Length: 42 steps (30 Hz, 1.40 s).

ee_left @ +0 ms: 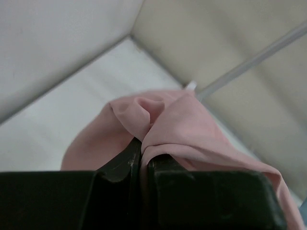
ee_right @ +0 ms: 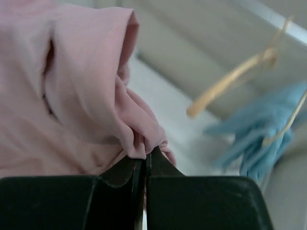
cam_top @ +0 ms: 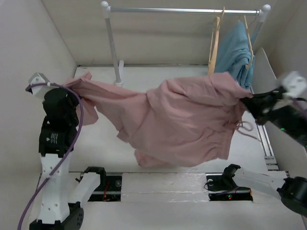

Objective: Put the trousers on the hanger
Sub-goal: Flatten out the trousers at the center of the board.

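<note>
While your left fingers [ee_left: 136,155] and right fingers [ee_right: 139,165] each pinch fully closed on the one pair of trousers [cam_top: 182,120], stretched before the rail [cam_top: 182,10], two hangers hang from it: a bare hanger [cam_top: 214,45] and a second hanger [cam_top: 247,34] bearing a blue garment [cam_top: 235,52].

The trousers [cam_top: 182,120] are plain dusty pink. The wooden hanger [cam_top: 214,45] is pale tan, the other garment [cam_top: 235,52] light blue.

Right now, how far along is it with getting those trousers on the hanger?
Done: the left gripper and right gripper are shut on the trousers. In hand: the cloth hangs stretched between them. To do: the hanger on the rail is bare.
</note>
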Each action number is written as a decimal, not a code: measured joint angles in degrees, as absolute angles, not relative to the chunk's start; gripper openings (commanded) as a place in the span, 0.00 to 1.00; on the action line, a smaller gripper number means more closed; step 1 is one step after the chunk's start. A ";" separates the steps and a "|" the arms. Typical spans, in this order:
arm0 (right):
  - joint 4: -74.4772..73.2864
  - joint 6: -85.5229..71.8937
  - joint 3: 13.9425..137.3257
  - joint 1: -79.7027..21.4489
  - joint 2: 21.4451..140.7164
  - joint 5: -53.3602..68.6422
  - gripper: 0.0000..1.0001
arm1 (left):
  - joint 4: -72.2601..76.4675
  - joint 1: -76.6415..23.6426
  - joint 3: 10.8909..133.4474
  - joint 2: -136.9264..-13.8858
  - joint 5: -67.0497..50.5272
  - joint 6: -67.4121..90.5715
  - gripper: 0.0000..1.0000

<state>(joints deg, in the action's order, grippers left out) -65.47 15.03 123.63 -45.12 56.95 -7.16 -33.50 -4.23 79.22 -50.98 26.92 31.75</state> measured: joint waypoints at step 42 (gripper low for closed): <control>-54.57 13.39 69.30 -4.64 54.54 14.00 0.00 | -40.82 -5.04 67.75 -56.40 -1.65 29.30 0.00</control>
